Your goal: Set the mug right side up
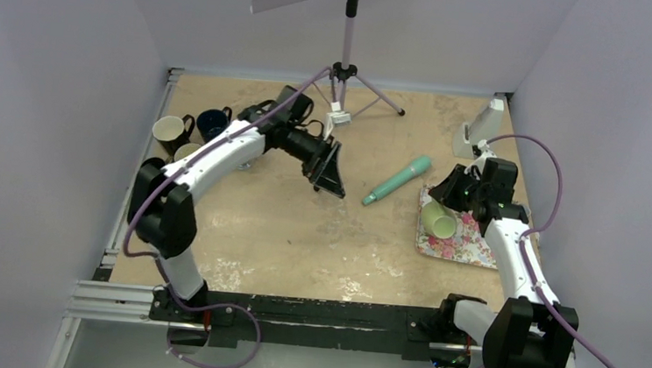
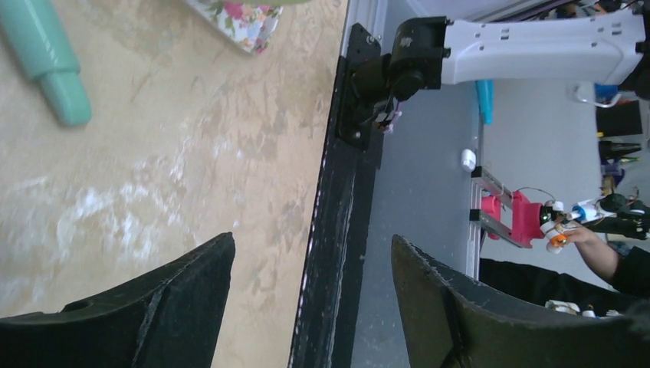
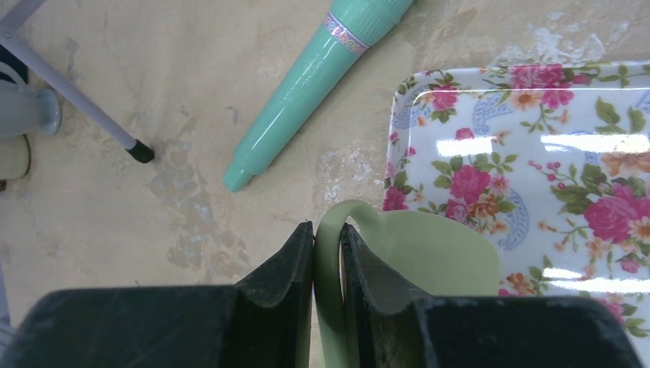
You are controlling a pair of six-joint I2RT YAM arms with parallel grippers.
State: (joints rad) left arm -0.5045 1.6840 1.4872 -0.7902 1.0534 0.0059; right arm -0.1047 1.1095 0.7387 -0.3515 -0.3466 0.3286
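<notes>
Right end effector (image 3: 328,230) is clenched on the thin loop handle of the pale green mug (image 3: 429,253), which is held tilted at the left edge of the floral tray (image 3: 536,115). The mug is judged rigid, glazed, slippery and breakable; the handle offers the surest hold. Mid-bench, a teal tube (image 1: 397,180) is seen; to its left, the left end effector (image 2: 313,244) is held released and empty.

Green mug (image 3: 441,257) (lower half) hidden behind the right claw (image 3: 327,249).

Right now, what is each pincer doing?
Left pincer: open, holding nothing.
Right pincer: shut on the green mug.
</notes>
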